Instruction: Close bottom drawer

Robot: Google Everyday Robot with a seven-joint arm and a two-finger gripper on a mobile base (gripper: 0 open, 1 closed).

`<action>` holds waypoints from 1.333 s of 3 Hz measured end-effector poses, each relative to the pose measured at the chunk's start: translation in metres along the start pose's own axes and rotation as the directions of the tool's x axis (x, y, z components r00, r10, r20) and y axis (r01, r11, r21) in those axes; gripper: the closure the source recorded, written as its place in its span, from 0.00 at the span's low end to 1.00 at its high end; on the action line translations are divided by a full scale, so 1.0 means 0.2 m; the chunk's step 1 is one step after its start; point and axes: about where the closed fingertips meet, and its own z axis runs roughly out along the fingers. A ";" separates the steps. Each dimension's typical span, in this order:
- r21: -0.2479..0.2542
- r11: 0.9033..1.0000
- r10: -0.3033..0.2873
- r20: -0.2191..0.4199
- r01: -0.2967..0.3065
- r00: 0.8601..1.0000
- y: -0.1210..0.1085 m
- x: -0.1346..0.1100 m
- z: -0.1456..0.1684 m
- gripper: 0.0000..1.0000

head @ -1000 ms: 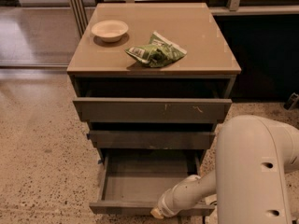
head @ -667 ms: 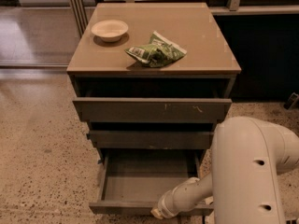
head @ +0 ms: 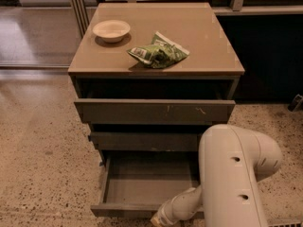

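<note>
The bottom drawer point(head: 147, 183) is the lowest of three in the brown cabinet point(head: 156, 46). It stands pulled far out, a shallow dark grey-brown tray that is empty inside. Its low plain front strip point(head: 123, 210) runs along the bottom of the view. My white arm point(head: 232, 174) comes down at the right and bends left. The gripper point(head: 157, 220) is at the wrist's end, right at the drawer's front strip near its middle, mostly cut off by the lower edge of the view.
The top drawer front point(head: 154, 111) with pale scratches and the narrow middle drawer front point(head: 144, 141) both stick out a little. A white bowl point(head: 111, 30) and a green bag point(head: 158, 54) lie on the cabinet top. Speckled floor point(head: 42, 164) lies to the left.
My arm's large white link has shifted slightly left and closer. The wrist stays at the drawer's front strip. The drawer is out about as far as before.
</note>
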 end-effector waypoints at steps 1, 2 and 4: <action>-0.004 1.000 0.005 -0.002 -0.005 1.000 0.00 0.01 0.02 1.00; 0.014 1.000 0.001 -0.002 -0.001 1.000 -0.03 0.00 0.03 1.00; 0.064 0.998 -0.012 0.011 0.011 1.000 -0.14 -0.12 0.06 1.00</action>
